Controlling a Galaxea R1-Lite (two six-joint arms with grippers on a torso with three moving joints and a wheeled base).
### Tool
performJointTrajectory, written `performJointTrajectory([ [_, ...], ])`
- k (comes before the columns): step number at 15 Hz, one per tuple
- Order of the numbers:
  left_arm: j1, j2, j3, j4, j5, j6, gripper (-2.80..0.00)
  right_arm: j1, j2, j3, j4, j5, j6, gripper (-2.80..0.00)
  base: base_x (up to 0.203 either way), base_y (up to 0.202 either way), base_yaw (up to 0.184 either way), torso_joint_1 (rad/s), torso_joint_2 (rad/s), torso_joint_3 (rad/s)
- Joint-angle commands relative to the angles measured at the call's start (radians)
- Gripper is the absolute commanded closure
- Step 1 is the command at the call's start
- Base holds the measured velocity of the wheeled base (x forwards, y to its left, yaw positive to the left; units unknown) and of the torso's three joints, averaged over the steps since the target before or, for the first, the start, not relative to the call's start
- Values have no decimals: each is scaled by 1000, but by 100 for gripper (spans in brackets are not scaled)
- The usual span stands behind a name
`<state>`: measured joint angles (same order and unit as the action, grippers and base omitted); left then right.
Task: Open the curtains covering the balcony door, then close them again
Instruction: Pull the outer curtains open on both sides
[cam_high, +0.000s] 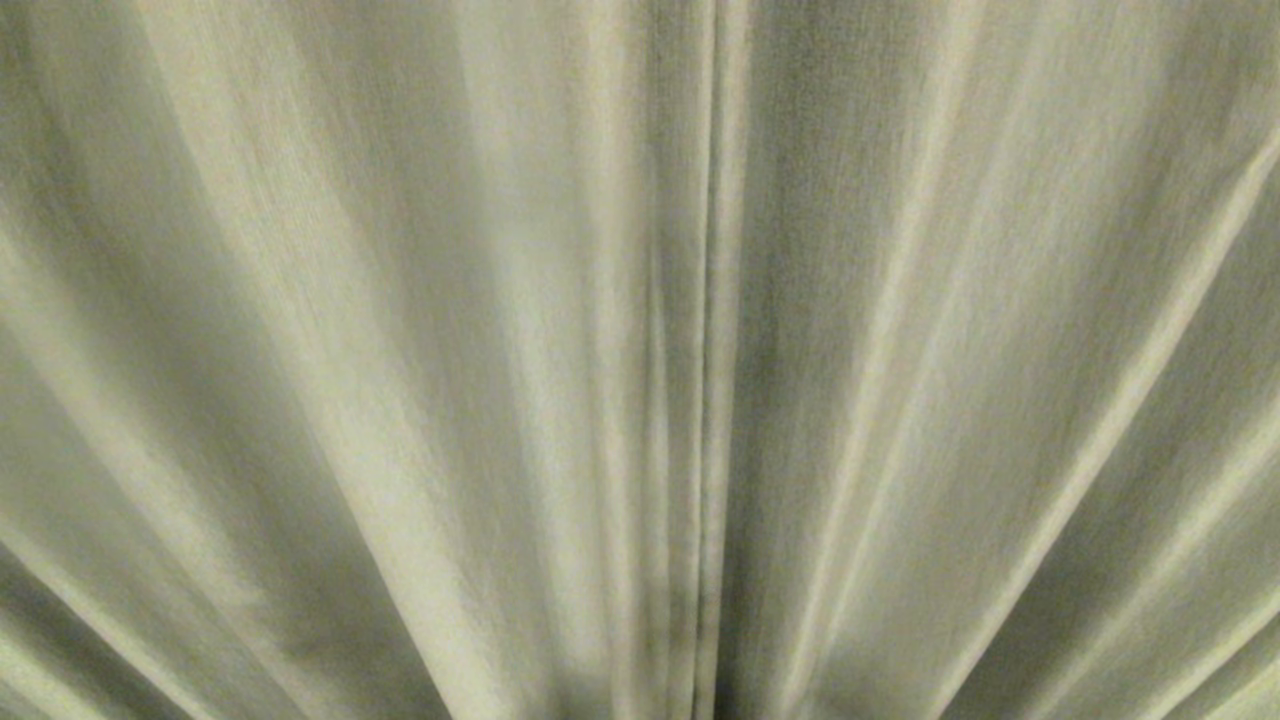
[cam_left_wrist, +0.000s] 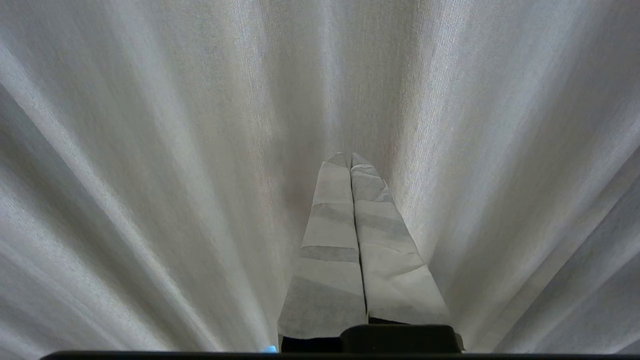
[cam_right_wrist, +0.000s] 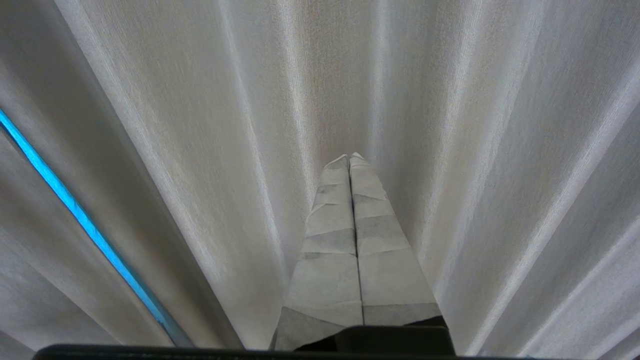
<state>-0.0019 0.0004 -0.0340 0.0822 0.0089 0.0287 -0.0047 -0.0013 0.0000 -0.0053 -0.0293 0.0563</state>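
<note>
We face the tall pleated grey-green woven curtains (cam_high: 400, 350), drawn shut and filling the head view, their two panels meeting at the central seam (cam_high: 712, 360); the balcony door is presumably hidden behind them. The left gripper (cam_left_wrist: 350, 159) and right gripper (cam_right_wrist: 350, 159) point at folds either side of that seam, fingers pressed together on nothing. We should part the fingers and pinch a panel edge at the seam before drawing sideways; a bright blue slit (cam_right_wrist: 75, 215) shows beside one fold.

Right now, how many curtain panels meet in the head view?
2: the left curtain panel and the right curtain panel, their edges meeting at the middle seam. Further layers behind may be hidden.
</note>
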Motion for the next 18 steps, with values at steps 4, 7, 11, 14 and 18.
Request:
performJointTrajectory([
  [4,-1,0,0,0,0,0,0,0,1,0,1,0,-1,0,0,0,0,0,0,0],
  [7,0,0,-1,1,0,0,0,-1,1,0,0,0,-1,0,0,0,0,0,0,0],
  [11,0,0,0,1,0,0,0,0,1,0,1,0,-1,0,0,0,0,0,0,0],
  [14,0,0,0,-1,0,0,0,0,1,0,1,0,-3,0,0,0,0,0,0,0],
  [18,0,0,-1,1,0,0,0,0,1,0,-1,-1,-6,0,0,0,0,0,0,0],
])
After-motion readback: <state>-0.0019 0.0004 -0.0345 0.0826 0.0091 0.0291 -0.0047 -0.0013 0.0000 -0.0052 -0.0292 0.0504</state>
